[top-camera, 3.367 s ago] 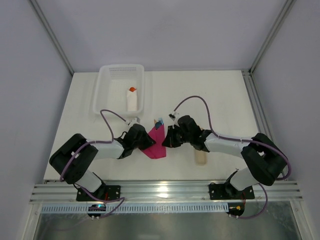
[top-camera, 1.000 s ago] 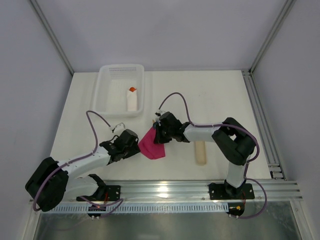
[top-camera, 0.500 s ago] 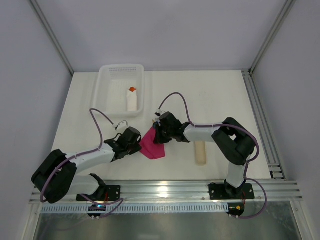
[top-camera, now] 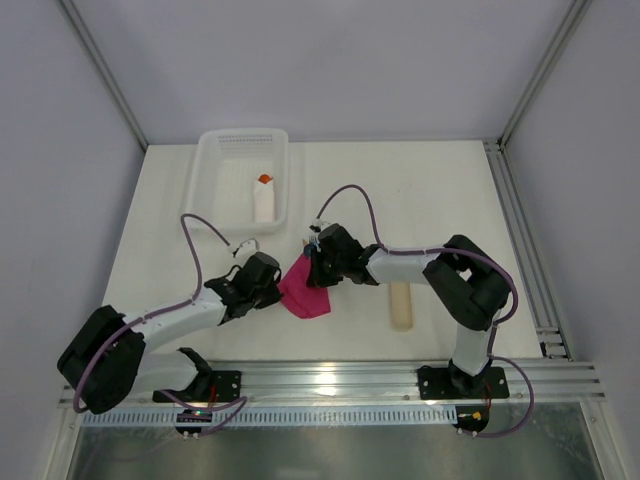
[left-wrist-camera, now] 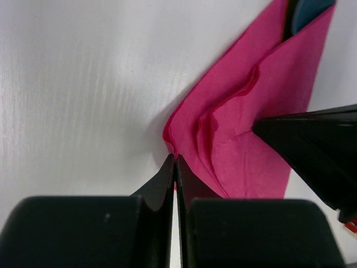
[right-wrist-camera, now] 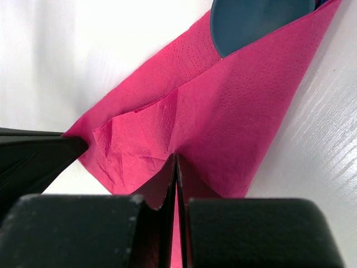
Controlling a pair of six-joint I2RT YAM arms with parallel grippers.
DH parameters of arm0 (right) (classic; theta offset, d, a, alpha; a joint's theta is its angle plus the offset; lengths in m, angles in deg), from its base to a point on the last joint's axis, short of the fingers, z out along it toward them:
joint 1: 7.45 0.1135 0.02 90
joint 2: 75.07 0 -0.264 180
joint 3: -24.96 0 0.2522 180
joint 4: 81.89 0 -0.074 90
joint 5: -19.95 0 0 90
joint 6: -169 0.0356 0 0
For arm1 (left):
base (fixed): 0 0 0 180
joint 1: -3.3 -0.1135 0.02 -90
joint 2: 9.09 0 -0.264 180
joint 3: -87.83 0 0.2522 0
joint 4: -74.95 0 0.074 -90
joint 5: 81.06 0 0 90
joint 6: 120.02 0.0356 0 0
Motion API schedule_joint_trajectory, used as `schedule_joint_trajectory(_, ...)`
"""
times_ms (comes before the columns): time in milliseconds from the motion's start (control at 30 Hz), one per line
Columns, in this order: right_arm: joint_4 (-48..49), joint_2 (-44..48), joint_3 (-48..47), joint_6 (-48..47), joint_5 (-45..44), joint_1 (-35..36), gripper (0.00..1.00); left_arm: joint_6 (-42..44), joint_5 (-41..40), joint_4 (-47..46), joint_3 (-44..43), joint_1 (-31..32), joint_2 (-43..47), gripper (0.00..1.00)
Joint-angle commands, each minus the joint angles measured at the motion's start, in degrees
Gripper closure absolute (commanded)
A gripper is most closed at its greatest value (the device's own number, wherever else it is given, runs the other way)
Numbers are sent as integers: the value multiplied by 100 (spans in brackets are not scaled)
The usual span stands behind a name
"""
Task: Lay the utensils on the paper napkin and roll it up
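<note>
I see the paper napkin (top-camera: 306,292) creased into a pink wedge, blue spoon (right-wrist-camera: 256,19) peeking out | left pincer (left-wrist-camera: 175,162) pinching its corner | right pincer (right-wrist-camera: 176,161) tips together, pressed mid-napkin

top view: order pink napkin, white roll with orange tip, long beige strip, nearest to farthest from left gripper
From the left gripper:
1. magenta-pink paper napkin: pinched at its fingertips, just to the right.
2. white roll with orange tip: in the white basket, behind the gripper.
3. long beige rounded-end strip: far right, past the napkin.
</note>
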Motion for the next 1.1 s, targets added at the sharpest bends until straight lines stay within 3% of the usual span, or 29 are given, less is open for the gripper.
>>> schedule_joint_trajectory(0,-402,-270,62,-125,-462,32,96,290,109,-315,-101,53,404,100)
schedule_joint_trajectory(367,-376,-209,88,-89,-435,85,96,440,478,-658,-540,141,212,100)
schedule_joint_trajectory(1067,-253,978,879,174,-181,314,96,624,680,-1036,-839,449,-298,100)
